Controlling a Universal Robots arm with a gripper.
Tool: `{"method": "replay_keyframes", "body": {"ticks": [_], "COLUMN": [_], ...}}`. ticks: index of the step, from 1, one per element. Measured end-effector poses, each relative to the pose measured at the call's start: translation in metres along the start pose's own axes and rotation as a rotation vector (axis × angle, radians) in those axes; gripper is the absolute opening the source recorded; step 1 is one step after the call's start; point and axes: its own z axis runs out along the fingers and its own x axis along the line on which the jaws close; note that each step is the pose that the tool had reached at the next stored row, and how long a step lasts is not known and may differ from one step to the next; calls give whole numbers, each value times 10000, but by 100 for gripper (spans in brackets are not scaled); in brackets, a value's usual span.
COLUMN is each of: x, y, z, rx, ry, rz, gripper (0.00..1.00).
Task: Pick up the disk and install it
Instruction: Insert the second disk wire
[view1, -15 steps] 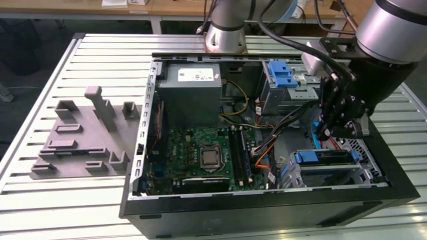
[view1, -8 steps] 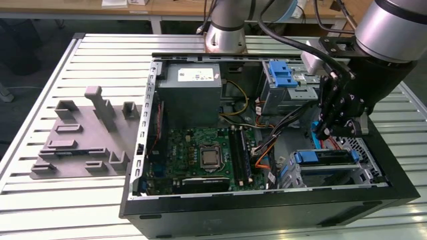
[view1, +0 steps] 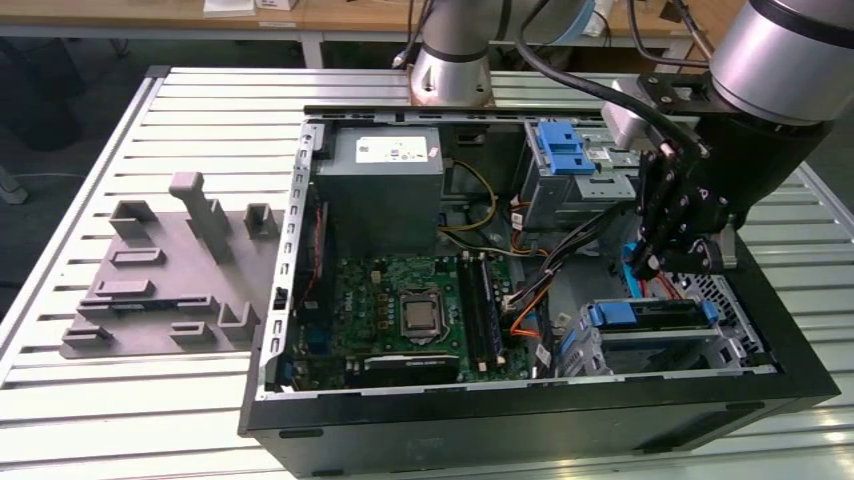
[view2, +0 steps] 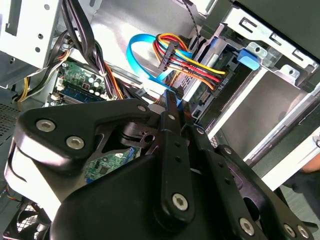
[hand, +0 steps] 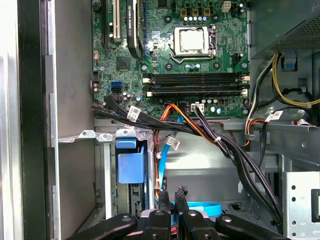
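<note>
Tool (view1: 650, 268) hangs at the exterior view's right inside the open computer case (view1: 534, 425), fingers nearly together, gripping nothing, above the blue-framed disk (view1: 650, 317).

A slatted metal bench (view1: 80, 400) carries an open black computer case (view1: 534, 425), lying on its side toward the exterior view's right. Beside it, on the exterior view's left, a flat grey fixture plate (view1: 160, 290) with raised blocks rests on the slats. The arm's base (view1: 451, 70) stands at the far edge.
</note>
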Motion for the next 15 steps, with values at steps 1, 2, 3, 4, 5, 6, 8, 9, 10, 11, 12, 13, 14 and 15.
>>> {"method": "replay_keyframes", "body": {"ticks": [1, 2, 3, 4, 5, 6, 8, 9, 10, 11, 12, 13, 14, 15], "x": [-1, -1, -2, -38, -38, -39, -40, -42, -43, -59, -76, -77, -77, -78], "y": [0, 0, 0, 2, 2, 2, 2, 2, 2, 3, 4, 4, 4, 4], "z": [0, 0, 0, -1, 0, -1, -1, -1, 0, -1, -1, -1, -1, -1], "rx": [0, 0, 0, 0, 0, 0, 0, 0, 0, 0, 0, 0, 0, 0], "ry": [0, 0, -1, 0, 0, 0, 0, 0, 0, 0, 0, 0, 0, 0], "rz": [0, 0, 0, 0, 0, 0, 0, 0, 0, 0, 0, 0, 0, 0], "gripper": [16, 16, 16, 16, 16, 16, 16, 16, 16, 16, 16, 16, 16, 16]}}
